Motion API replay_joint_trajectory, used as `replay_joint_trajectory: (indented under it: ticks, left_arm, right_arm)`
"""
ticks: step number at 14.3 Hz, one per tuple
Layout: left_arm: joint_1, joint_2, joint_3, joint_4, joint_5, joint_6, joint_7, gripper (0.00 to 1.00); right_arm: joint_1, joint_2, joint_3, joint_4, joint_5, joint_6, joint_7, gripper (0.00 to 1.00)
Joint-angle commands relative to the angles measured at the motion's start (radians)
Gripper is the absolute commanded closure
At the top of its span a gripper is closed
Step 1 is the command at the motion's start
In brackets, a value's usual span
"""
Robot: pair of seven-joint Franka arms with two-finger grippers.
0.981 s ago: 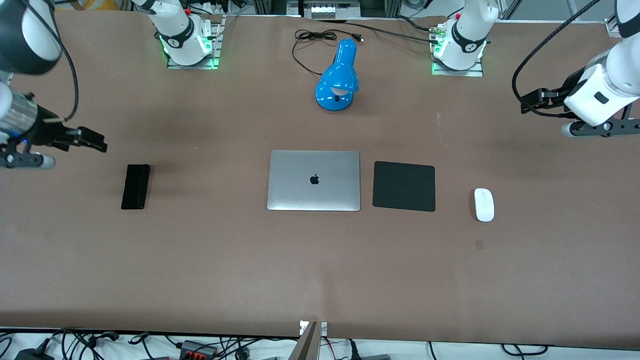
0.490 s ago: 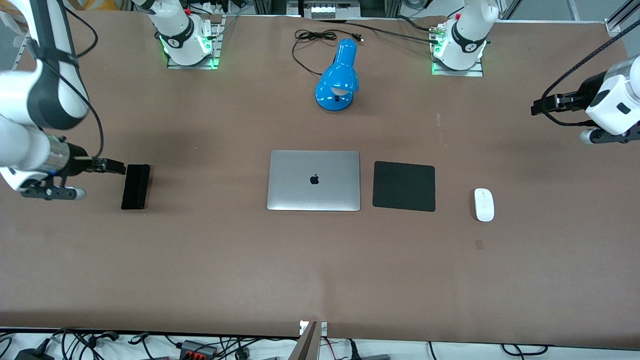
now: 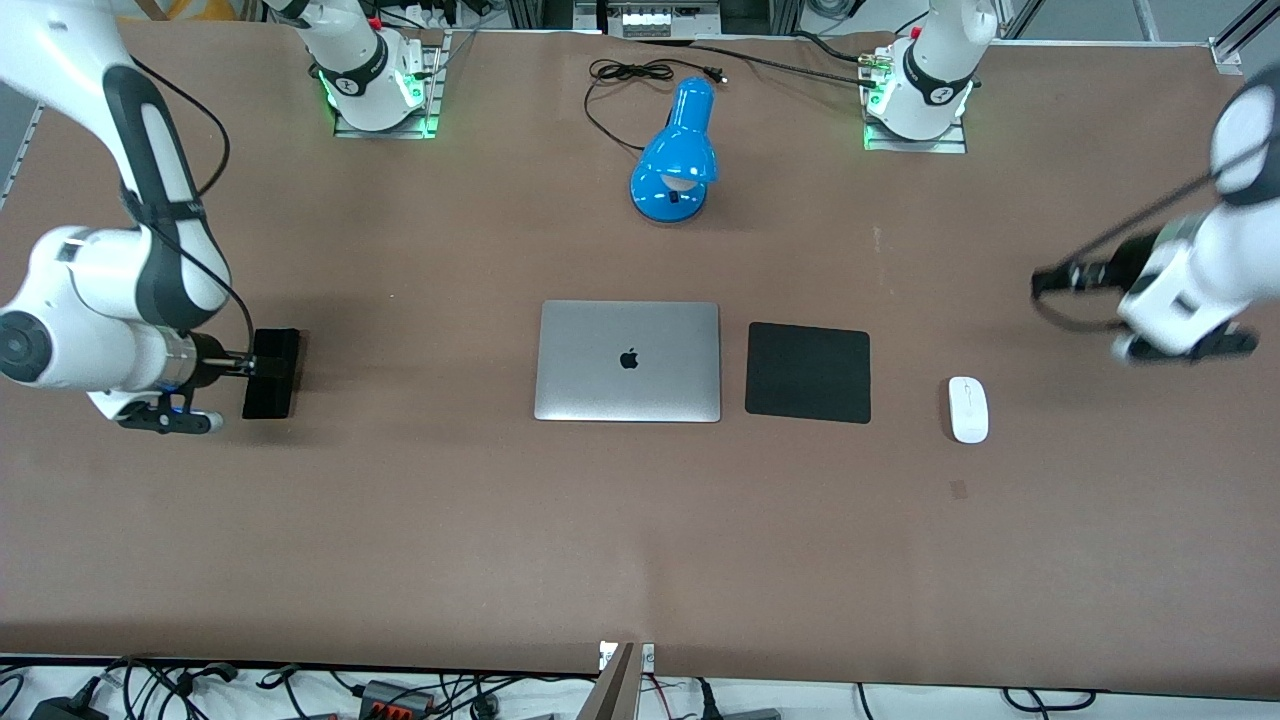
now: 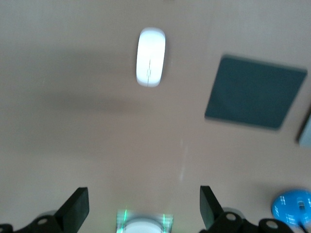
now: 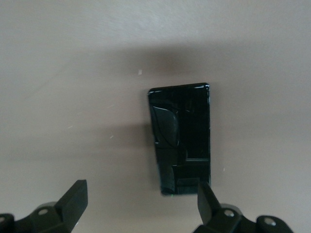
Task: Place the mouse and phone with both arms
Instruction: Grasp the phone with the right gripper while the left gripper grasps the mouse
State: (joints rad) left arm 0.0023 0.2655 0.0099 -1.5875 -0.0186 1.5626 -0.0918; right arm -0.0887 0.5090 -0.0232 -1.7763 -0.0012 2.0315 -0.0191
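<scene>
Hovering over brown table: right tool spread above phone; left tool spread.

Our right claw sits low over the desk at the right arm's end, wrist level, fingers spread wide and holding nothing. The right arm bends down from its base in a tight elbow. Our left claw hangs above the desk at the left arm's end, its fingers parted too and empty, with the left arm sloping down toward it.
</scene>
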Motion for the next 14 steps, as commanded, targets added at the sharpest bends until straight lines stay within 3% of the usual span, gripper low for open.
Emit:
replay_joint_trajectory:
  ticks: [1, 3, 9, 12, 14]
  left_arm:
    - [-0.004, 0.101, -0.004, 0.015, 0.038, 0.136, 0.033, 0.0]
    - [-0.004, 0.101, -0.005, -0.11, 0.051, 0.294, 0.04, 0.0]
    - [0.004, 0.101, -0.004, -0.518, 0.052, 1.004, 0.096, 0.0]
    - [0.024, 0.182, -0.004, -0.585, 0.052, 1.27, 0.162, 0.0]
    - [0.036, 0.193, -0.005, -0.589, 0.052, 1.292, 0.168, 0.0]
  right_arm:
    - [-0.009, 0.054, -0.01, 0.003, -0.028, 0.059, -0.008, 0.0]
    - [-0.013, 0.071, -0.015, 0.002, -0.045, 0.105, -0.009, 0.0]
    - [-0.02, 0.091, -0.017, -0.037, -0.045, 0.196, -0.01, 0.0]
    - [-0.025, 0.108, -0.024, -0.048, -0.045, 0.207, -0.009, 0.0]
    - [-0.031, 0.117, -0.024, -0.058, -0.045, 0.214, -0.007, 0.0]
